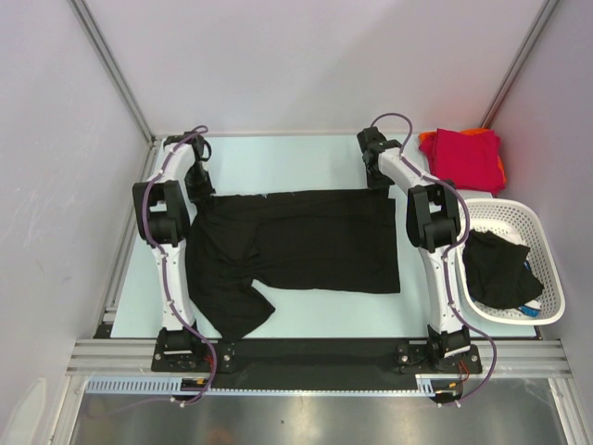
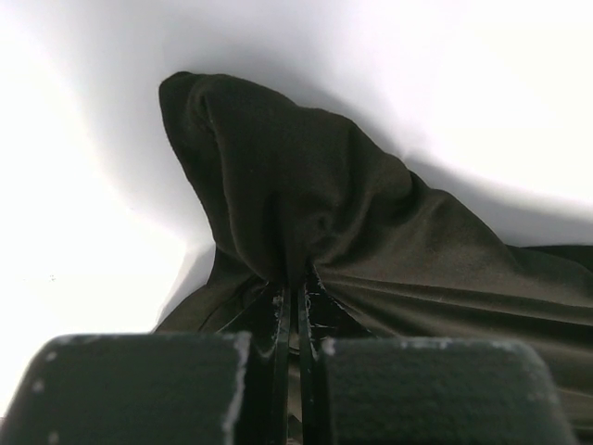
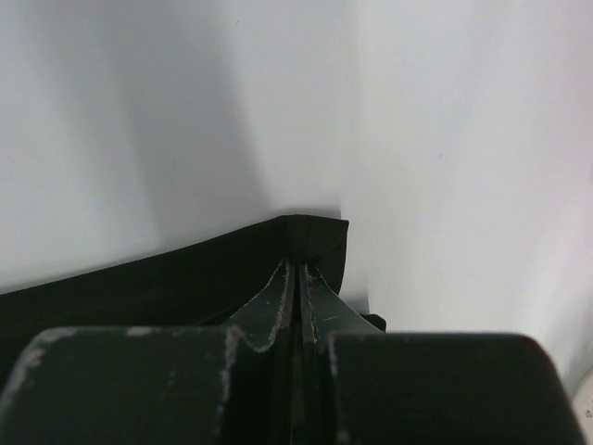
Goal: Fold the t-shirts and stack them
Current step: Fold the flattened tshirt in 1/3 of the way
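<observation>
A black t-shirt [image 1: 306, 243] lies spread across the table, one sleeve trailing toward the near left. At its far left corner my left gripper [image 1: 206, 192] is shut on a pinched-up fold of the black cloth [image 2: 278, 195]; the jaws meet with fabric between them in the left wrist view [image 2: 295, 295]. My right gripper [image 1: 384, 185] is shut on the shirt's far right corner [image 3: 310, 236], jaws together in the right wrist view [image 3: 298, 271]. A crimson red t-shirt [image 1: 461, 156] lies folded on an orange t-shirt [image 1: 478, 133] at the back right. Another black t-shirt [image 1: 497, 269] lies crumpled in the basket.
A white lattice basket [image 1: 542, 232] stands at the right edge beside the right arm. Frame posts rise at the back corners and grey walls close in the table. A black strip runs along the near edge between the arm bases.
</observation>
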Robot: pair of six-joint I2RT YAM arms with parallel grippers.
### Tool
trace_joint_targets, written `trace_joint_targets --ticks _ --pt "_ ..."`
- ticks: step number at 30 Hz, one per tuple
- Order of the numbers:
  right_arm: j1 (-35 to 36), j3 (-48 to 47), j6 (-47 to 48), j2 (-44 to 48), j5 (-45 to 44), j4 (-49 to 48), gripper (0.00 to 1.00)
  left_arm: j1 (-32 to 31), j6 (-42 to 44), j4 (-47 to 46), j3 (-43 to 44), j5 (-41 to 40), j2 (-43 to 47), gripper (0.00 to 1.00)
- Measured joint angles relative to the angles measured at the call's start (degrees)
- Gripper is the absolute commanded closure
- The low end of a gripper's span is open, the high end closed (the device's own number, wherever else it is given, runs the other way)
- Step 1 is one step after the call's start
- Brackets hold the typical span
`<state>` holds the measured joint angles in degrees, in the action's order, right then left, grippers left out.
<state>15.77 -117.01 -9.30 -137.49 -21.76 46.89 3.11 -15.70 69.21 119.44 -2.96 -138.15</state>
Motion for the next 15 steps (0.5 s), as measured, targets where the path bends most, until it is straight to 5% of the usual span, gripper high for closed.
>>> trace_joint_targets --ticks 6,9,10,15 --pt "0.0 -2.0 0.0 -1.2 -0.2 1.3 1.0 0.3 -1.7 0.6 0.7 0.3 -0.3 0.99" --pt "-0.1 -3.5 0.0 -2.0 -0.3 1.8 0.85 0.8 -2.6 1.0 1.2 1.3 -0.6 0.73" --pt "-0.1 -4.0 -0.1 -2.3 -0.3 1.9 0.73 1.0 -2.8 1.1 1.4 1.7 -0.6 0.53" --pt "-0.9 -5.6 -0.1 -2.8 -0.6 1.4 0.61 1.9 -4.2 -1.5 1.2 4.1 -0.2 0.24"
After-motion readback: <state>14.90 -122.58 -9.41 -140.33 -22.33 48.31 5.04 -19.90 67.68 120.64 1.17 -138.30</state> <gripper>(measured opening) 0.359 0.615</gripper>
